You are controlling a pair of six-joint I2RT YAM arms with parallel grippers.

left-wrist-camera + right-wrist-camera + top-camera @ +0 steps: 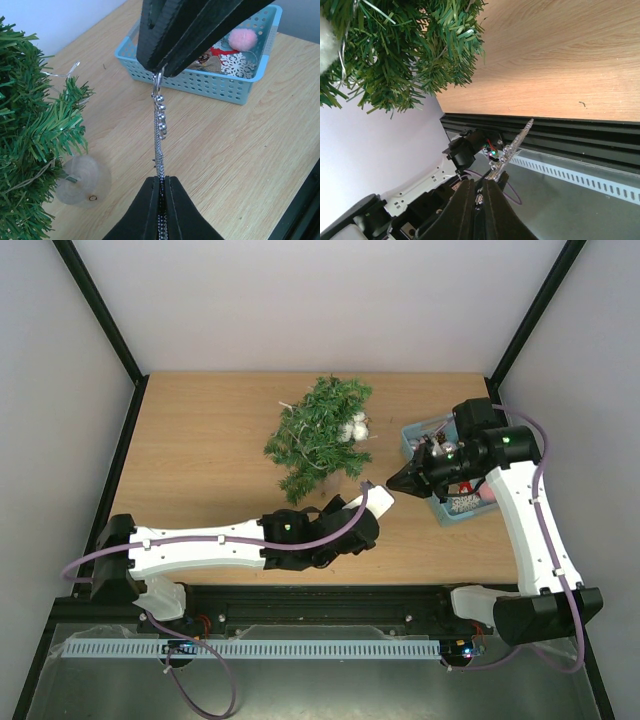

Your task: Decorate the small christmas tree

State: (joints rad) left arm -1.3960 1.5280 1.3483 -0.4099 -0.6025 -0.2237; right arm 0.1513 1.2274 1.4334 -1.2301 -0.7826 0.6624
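Near the front middle of the surface (200, 470), the left gripper (161, 180) is pinched tight on one edge of a flat, silvery beaded ornament (160, 130). The right gripper (480, 187) is clamped just as tightly on its hanging loop, and the stiff ornament is held between them. The small christmas tree (320, 435) stands just beyond, at the surface's middle. A light-blue basket (200, 85) of ornaments sits to the right.

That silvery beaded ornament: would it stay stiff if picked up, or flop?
Probably stiff: the silvery beaded ornament is flat and rigid, and keeps its shape by itself even where it sticks out past the left pincer and right pincer. Likely light, being so thin. The smooth beads might slip.
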